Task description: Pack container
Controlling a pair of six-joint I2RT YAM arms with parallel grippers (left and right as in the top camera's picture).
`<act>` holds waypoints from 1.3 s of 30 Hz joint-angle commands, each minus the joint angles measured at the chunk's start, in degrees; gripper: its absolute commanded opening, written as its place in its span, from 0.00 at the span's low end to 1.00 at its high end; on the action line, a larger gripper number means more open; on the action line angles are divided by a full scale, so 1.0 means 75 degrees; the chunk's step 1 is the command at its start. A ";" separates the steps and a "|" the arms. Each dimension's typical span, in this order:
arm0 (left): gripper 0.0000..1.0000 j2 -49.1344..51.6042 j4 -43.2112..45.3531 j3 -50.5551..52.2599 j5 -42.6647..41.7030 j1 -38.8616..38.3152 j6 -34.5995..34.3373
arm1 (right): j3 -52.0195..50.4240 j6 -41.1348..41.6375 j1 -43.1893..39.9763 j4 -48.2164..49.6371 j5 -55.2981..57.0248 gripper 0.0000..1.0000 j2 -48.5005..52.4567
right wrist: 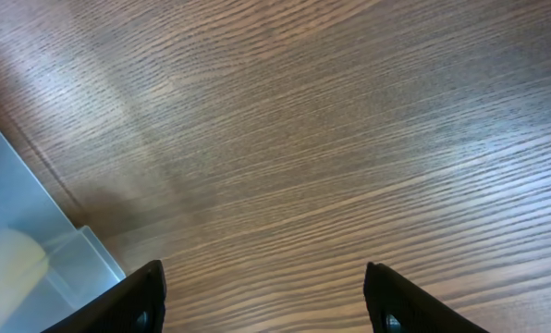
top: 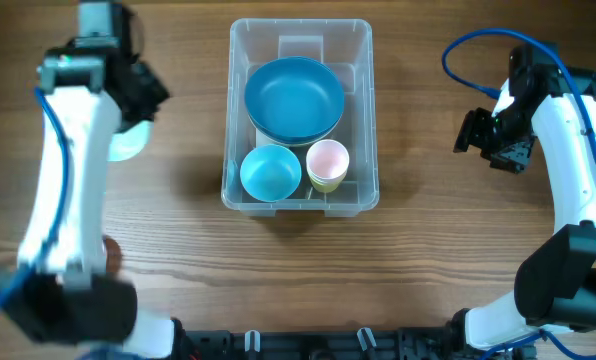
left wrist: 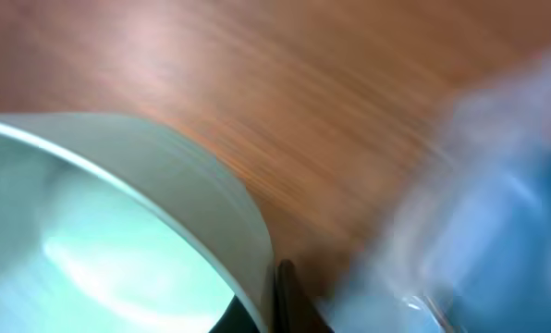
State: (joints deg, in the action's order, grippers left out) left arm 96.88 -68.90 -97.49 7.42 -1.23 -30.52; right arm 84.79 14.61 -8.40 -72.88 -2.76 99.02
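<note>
- Container point(top: 369, 120) sits mid-table, holding a large blue bowl point(top: 294, 97), small blue bowl point(top: 270, 172) and pink cup point(top: 328, 162).
- Left gripper point(top: 136, 98) grasps a pale bowl point(left wrist: 118, 231) by its rim (blurred view), left of the container.
- Right gripper point(right wrist: 266, 298), fingers spread wide, hangs over the wooden table point(right wrist: 331, 139) on the container's right.

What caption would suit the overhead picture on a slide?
Clear container on wooden table holding large blue bowl, small blue bowl and pink cup.

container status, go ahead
Left fingers shut on mint bowl, right fingers open. Container holds big blue bowl, small blue bowl, pink cup. Nothing blocking.
</note>
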 commanded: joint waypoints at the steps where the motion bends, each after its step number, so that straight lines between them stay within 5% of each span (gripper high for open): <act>1: 0.04 -0.0842 -0.0411 -0.0061 -0.0134 -0.1990 -0.0854 | 0.0114 -0.0117 0.0012 -0.0050 0.0012 0.70 -0.0090; 7: 0.04 -0.0227 -0.0414 -0.0058 -0.0117 -0.4505 -0.1716 | 0.0114 -0.0070 0.0012 -0.0128 -0.0073 0.70 -0.0090; 18: 0.06 0.1285 -0.0382 -0.0044 -0.0125 -0.4768 -0.1789 | 0.0114 -0.0073 0.0012 -0.0201 -0.0102 0.70 -0.0090; 19: 0.13 0.1285 -0.0332 -0.0044 -0.0125 -0.4762 -0.1789 | 0.0114 -0.0070 0.0012 -0.0198 -0.0102 0.70 -0.0090; 21: 0.59 0.1285 -0.0335 -0.0044 -0.0122 -0.4739 -0.1769 | 0.0114 -0.0070 0.0012 -0.0201 -0.0102 0.70 -0.0090; 22: 0.70 0.1285 -0.0341 -0.0044 -0.0122 -0.4721 -0.1760 | 0.0114 -0.0073 0.0012 -0.0201 -0.0099 0.70 -0.0090; 24: 0.75 0.1250 -0.0399 -0.0047 -0.0122 -0.4631 -0.1766 | 0.0114 -0.0073 0.0012 -0.0201 -0.0102 0.70 -0.0090; 30: 0.77 0.0560 -0.1364 -0.0047 0.0286 -0.3214 -0.1769 | 0.0114 -0.0073 0.0012 -0.0204 -0.0099 0.70 -0.0090; 39: 0.82 -0.1005 -0.2104 0.0286 0.0673 0.0935 -0.1769 | 0.0114 -0.0073 0.0012 -0.0175 -0.0099 0.70 -0.0090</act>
State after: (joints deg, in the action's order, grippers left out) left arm 92.14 -84.49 -97.65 11.51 -2.46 -43.44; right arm 84.79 14.63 -8.40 -74.30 -2.79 99.02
